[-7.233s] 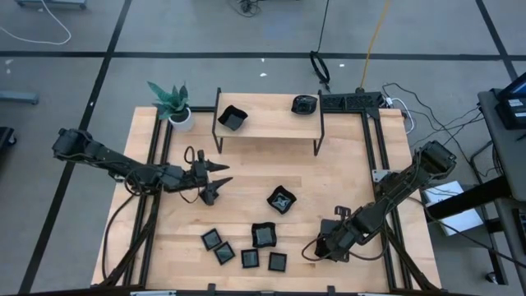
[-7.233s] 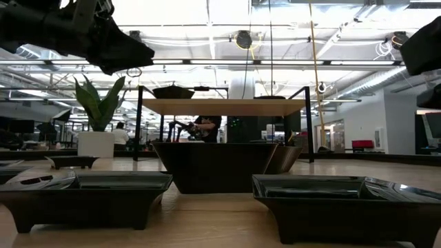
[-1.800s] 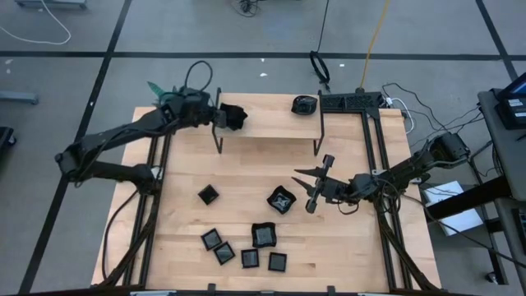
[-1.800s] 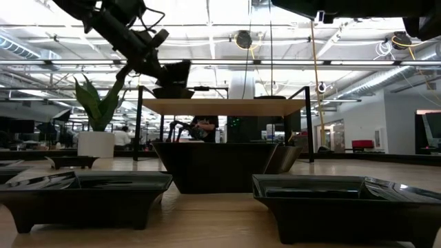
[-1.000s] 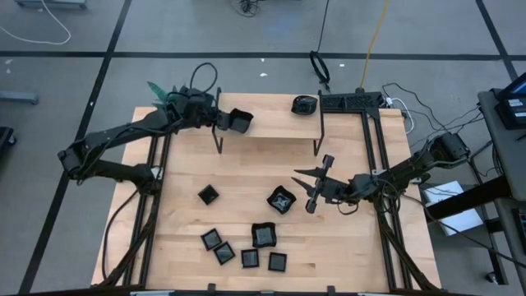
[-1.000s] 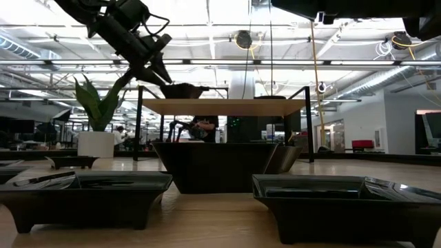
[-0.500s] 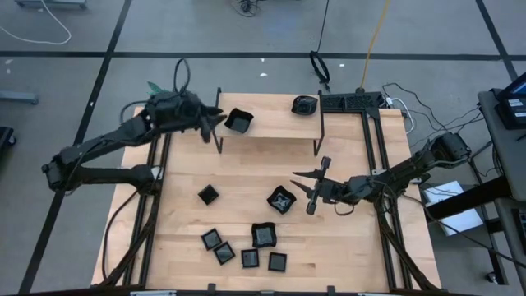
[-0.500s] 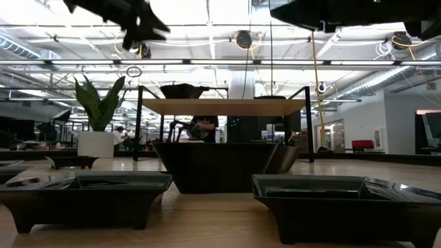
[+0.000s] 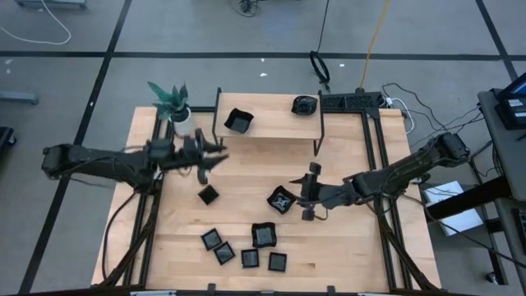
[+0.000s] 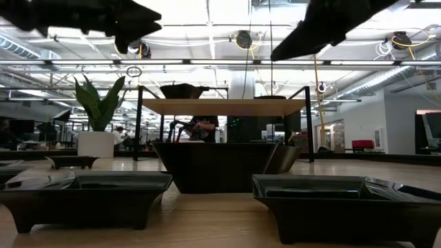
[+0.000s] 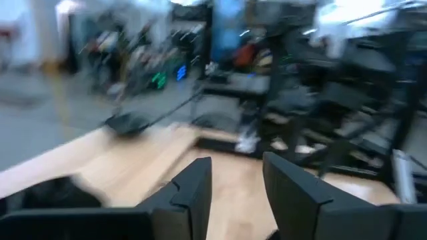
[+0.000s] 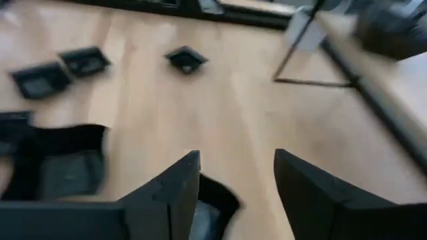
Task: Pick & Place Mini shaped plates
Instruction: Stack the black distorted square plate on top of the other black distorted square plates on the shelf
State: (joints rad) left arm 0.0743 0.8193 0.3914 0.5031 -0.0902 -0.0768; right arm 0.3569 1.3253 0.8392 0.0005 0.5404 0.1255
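Nearest the front edge of the table lie four small square plates in a loose row, with a larger wavy-edged plate just behind them.

Farther in, the right gripper hangs over the middle of the table, its two fingers spread apart and holding nothing. A shaped plate lies on the wood just to the left of it; in the right wrist view this plate shows directly under the gap between the fingers, not touching them.

To the left, a small square plate sits alone on the table. The left gripper hovers just beyond it, on the far side, with a modest gap between its fingers and nothing between them.

Farthest back, the raised shelf carries one square plate at its left end, well apart from the left gripper. A rounder plate rests at the shelf's far right. The potted plant stands at the far left corner.
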